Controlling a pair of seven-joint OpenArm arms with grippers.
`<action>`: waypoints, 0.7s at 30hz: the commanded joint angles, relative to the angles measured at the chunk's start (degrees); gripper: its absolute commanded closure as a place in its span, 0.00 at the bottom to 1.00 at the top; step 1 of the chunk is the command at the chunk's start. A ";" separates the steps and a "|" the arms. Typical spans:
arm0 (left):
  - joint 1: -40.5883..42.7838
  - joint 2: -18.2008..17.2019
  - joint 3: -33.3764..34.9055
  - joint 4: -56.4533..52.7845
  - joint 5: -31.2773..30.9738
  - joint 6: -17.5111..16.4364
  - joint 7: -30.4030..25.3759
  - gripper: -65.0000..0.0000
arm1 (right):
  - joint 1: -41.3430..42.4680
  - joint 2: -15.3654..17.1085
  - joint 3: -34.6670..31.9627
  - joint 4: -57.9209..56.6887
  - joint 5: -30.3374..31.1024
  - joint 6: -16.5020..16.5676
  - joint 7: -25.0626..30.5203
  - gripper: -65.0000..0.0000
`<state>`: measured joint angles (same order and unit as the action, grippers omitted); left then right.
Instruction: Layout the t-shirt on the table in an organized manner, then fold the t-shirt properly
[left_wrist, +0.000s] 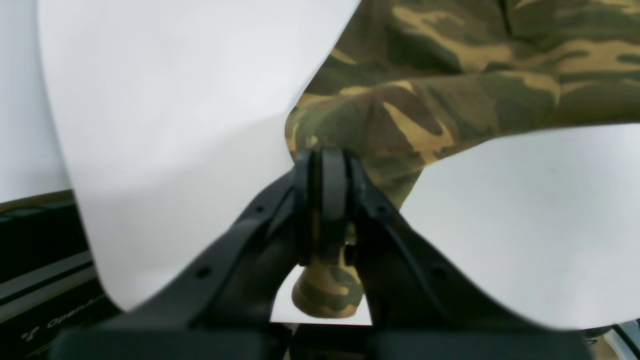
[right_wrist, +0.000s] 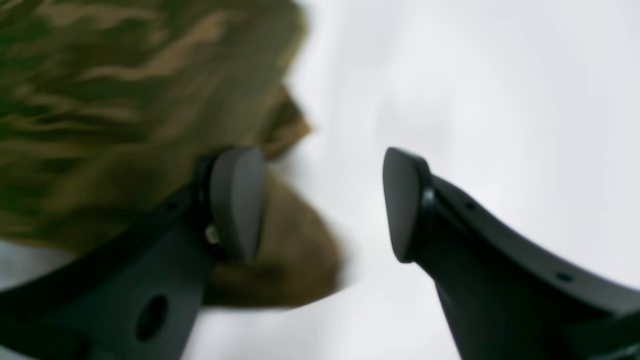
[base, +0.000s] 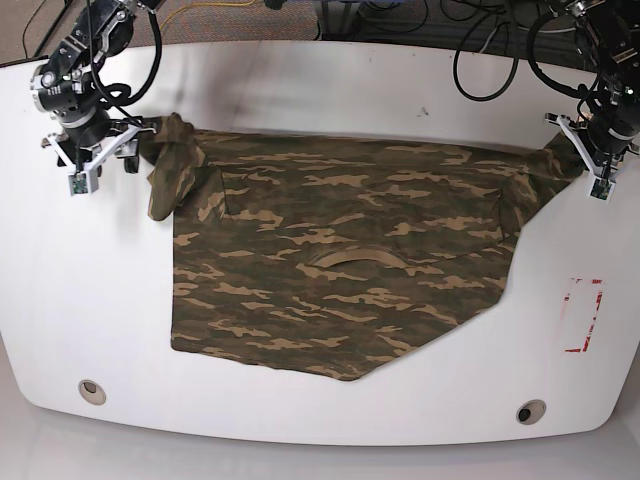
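Two arms frame my base view, one at each far corner of the table (base: 300, 90), and I read across from the left. At about ten o'clock sits the right gripper (base: 100, 160); through its wrist camera its jaws stand well apart with nothing between them, one finger (right_wrist: 237, 200) in front of a blurred, bunched sleeve of the t-shirt (base: 330, 270), whether touching it I cannot tell. That sleeve hangs crumpled at the shirt's left end, just beside the gripper. The shirt lies spread across the middle of the table, its long axis running sleeve to sleeve from nine o'clock to three o'clock. Its collar curve shows near the centre, and the lower edge comes to a skewed point near six o'clock, so the body is not laid square. Two grommet holes (base: 92, 391) sit along the near edge at seven and five o'clock, clear of the cloth. A red-and-white tape mark (base: 583, 315) lies at about four o'clock, apart from the shirt. At two o'clock the left gripper (base: 597, 160) has its jaws pressed together on the other sleeve tip, a tuft of camouflage cloth poking out behind the fingers (left_wrist: 332, 195) in its wrist view.
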<state>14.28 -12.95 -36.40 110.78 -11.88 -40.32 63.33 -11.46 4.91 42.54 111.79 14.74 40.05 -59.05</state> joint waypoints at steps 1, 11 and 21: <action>-0.35 -0.81 -0.39 0.91 -0.03 0.32 -0.96 0.98 | 1.49 0.76 0.05 1.22 0.69 -0.05 0.72 0.44; -0.35 -0.81 -0.39 0.91 -0.03 0.32 -0.96 0.98 | 6.41 -0.47 -1.18 1.05 0.77 -0.05 0.01 0.44; -0.35 -0.81 -0.30 0.91 -0.03 0.32 -1.04 0.98 | 7.20 -3.54 -6.90 -0.27 0.33 -0.05 -0.25 0.44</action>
<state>14.31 -12.88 -36.38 110.80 -11.77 -40.34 63.33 -4.82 1.32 36.05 111.61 14.20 39.97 -60.55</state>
